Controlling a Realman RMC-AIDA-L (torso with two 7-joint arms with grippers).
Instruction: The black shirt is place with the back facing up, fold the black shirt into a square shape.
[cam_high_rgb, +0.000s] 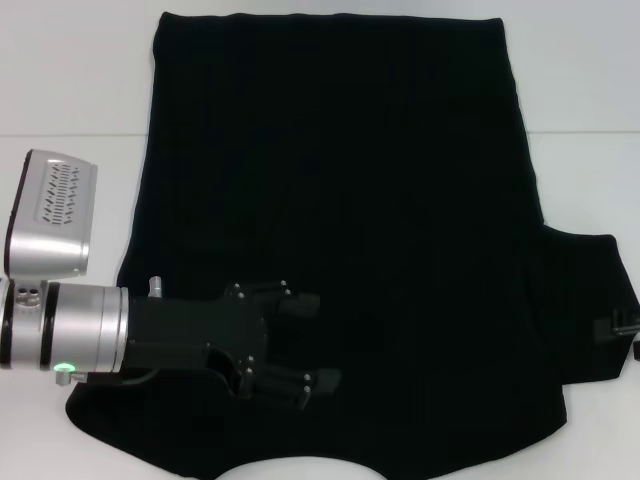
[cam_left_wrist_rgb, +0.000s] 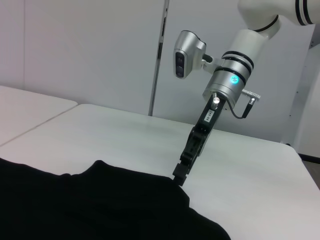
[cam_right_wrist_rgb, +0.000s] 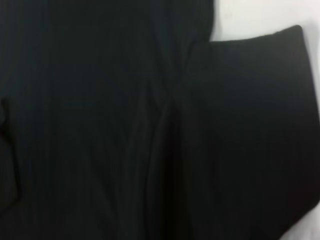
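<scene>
Black shirt (cam_high_rgb: 340, 200), one; two grippers, left (cam_high_rgb: 300, 345) and right (cam_high_rgb: 625, 325).

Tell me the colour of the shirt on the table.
Plain black shirt, with no lettering showing; clearest in the head view.

Left arm (cam_high_rgb: 75, 325) silver-cuffed, green light, black wrist with small screws; right arm (cam_left_wrist_rgb: 235, 65) white, black-banded, blue light

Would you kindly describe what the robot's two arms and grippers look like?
The left gripper is matte black with small silver screws, on a brushed silver cylindrical wrist with a green light and a perforated silver camera box. The right gripper is slim and black, under a white arm with black rings, a blue light and a thin cable.
</scene>
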